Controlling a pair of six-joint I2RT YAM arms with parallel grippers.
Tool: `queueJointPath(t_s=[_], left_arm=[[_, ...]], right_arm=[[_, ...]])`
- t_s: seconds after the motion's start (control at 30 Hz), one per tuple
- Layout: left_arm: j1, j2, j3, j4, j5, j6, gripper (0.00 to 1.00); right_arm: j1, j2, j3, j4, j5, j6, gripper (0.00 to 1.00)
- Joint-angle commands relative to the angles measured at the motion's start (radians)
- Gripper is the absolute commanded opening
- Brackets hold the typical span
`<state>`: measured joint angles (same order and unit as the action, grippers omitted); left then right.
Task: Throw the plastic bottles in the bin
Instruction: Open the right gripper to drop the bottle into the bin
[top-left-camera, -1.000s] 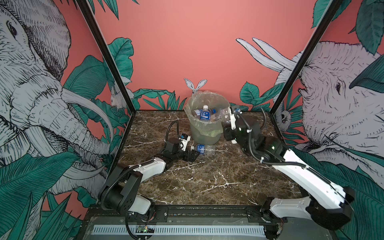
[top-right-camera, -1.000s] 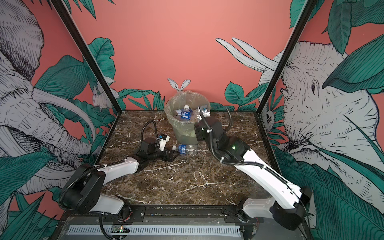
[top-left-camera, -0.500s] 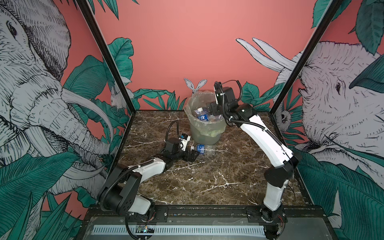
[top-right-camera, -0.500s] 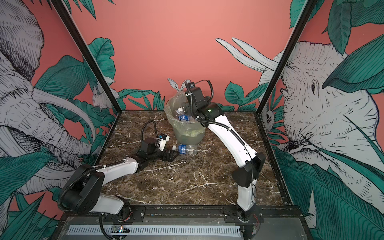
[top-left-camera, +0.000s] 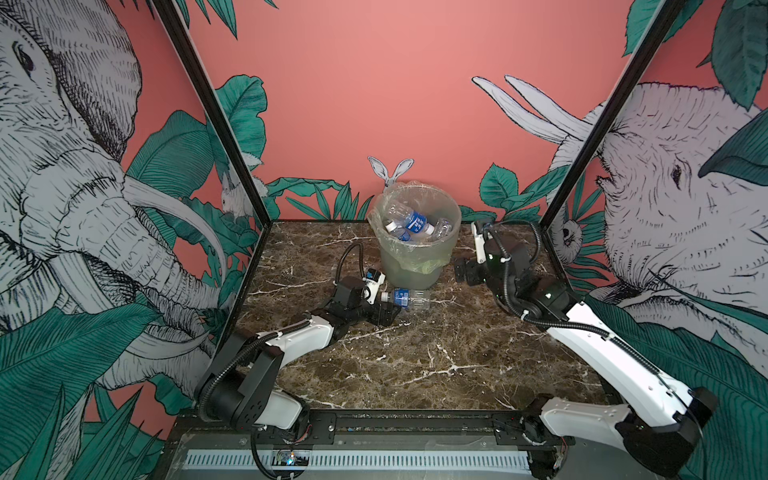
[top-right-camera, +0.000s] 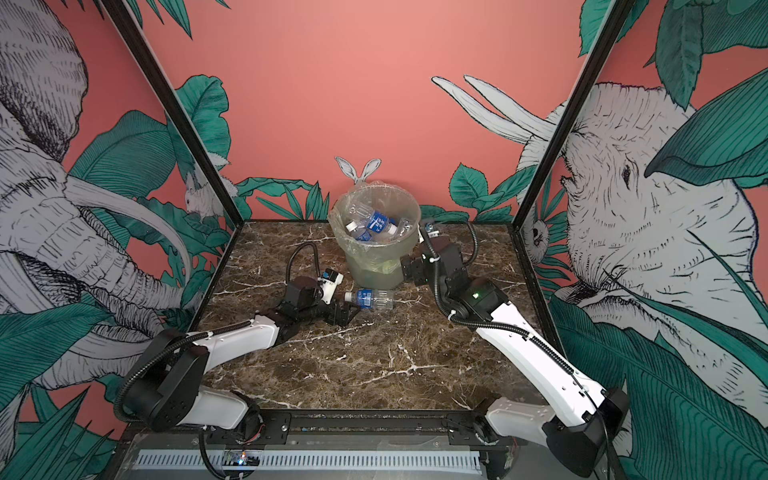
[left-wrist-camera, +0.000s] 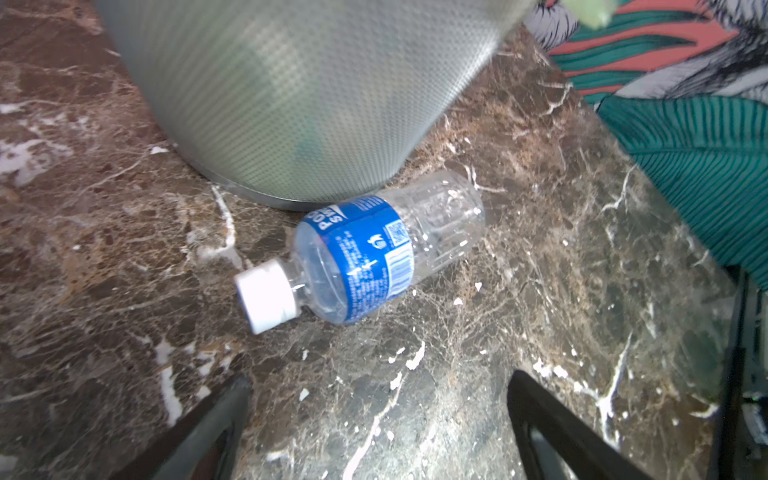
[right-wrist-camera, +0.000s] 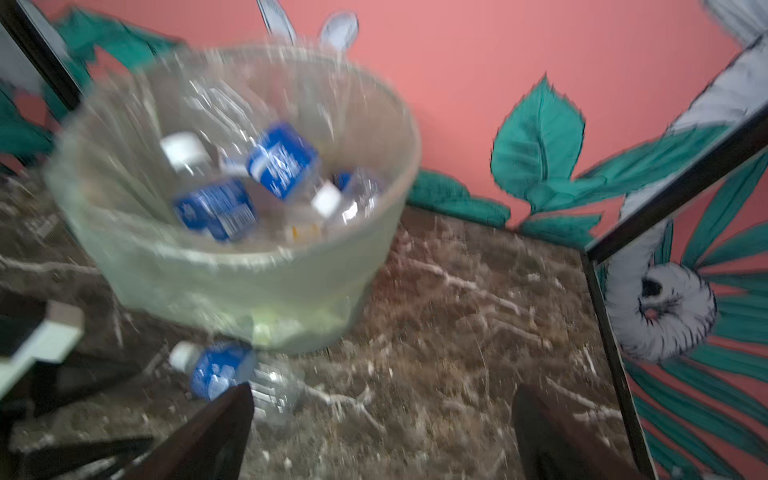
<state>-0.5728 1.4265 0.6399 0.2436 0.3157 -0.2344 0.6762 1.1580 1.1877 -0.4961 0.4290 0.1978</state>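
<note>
The bin (top-left-camera: 415, 262) stands on the marble worktop (top-left-camera: 415, 365), with several blue-labelled bottles (top-left-camera: 415, 221) lying inside it. One more white-capped bottle (left-wrist-camera: 365, 253) lies on its side just beside the bin's base. The left fingers (left-wrist-camera: 216, 415) stand apart and empty, near that bottle. The right fingers (right-wrist-camera: 216, 428), also apart and empty, hang close beside the bin's wall.
</note>
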Motion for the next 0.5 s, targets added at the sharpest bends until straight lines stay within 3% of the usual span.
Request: queueJointPath(t_s=[0.0, 0.27, 0.47], left_arm=[[-0.031, -0.004, 0.045, -0.033, -0.059, 0.078, 0.97], [-0.054, 0.063, 0.102, -0.079, -0.123, 0.175, 0.97], [-0.104, 0.121, 0.160, -0.123, -0.196, 0.288, 0.97]], right_arm=[[-0.017, -0.081, -0.142, 0.062, 0.019, 0.046, 0.99], [-0.035, -0.302, -0.478, 0.117, 0.023, 0.110, 0.99], [-0.043, -0.452, -0.625, 0.142, 0.011, 0.137, 0.99]])
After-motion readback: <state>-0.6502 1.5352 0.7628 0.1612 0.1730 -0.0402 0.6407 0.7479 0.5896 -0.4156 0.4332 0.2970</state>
